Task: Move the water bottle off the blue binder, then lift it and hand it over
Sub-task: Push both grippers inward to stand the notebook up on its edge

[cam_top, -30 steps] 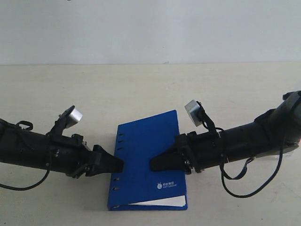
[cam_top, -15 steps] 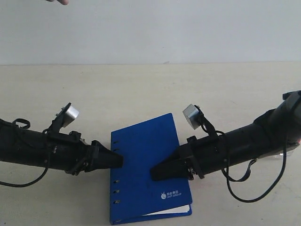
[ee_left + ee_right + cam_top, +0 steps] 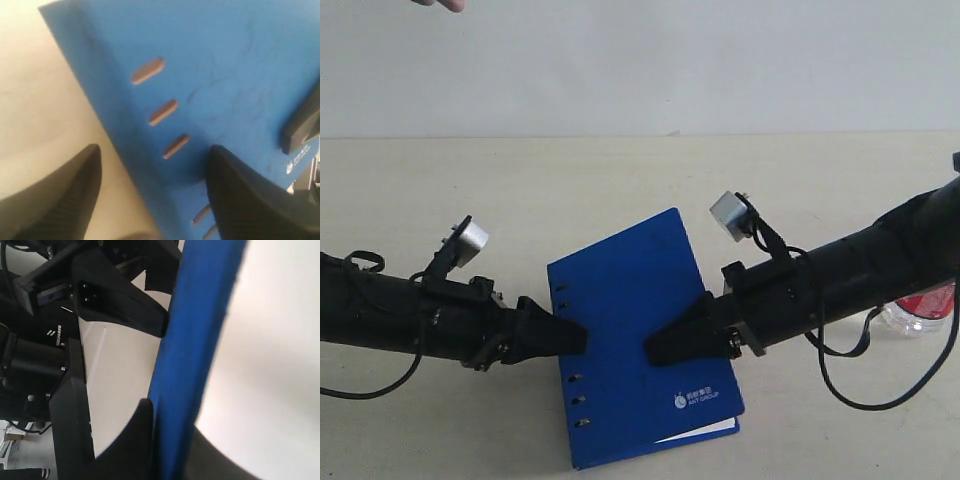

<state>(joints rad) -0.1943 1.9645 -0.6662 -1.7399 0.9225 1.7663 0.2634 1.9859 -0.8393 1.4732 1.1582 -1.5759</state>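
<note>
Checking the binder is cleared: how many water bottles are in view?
1. The water bottle sits on the table at the exterior view's right edge, partly hidden behind the right arm, off the blue binder. Others could be hidden.

Beige table [image 3: 520, 190], blue binder [image 3: 620, 290] held up centrally, water bottle [image 3: 920, 310] apart

The left arm [image 3: 410, 320] and right arm [image 3: 850, 275] stretch low toward each other, left jaws half open, right jaws closed.

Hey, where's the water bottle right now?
In the exterior view, the water bottle sits on the table at the far right edge, partly hidden behind the right arm, apart from the blue binder.
</note>
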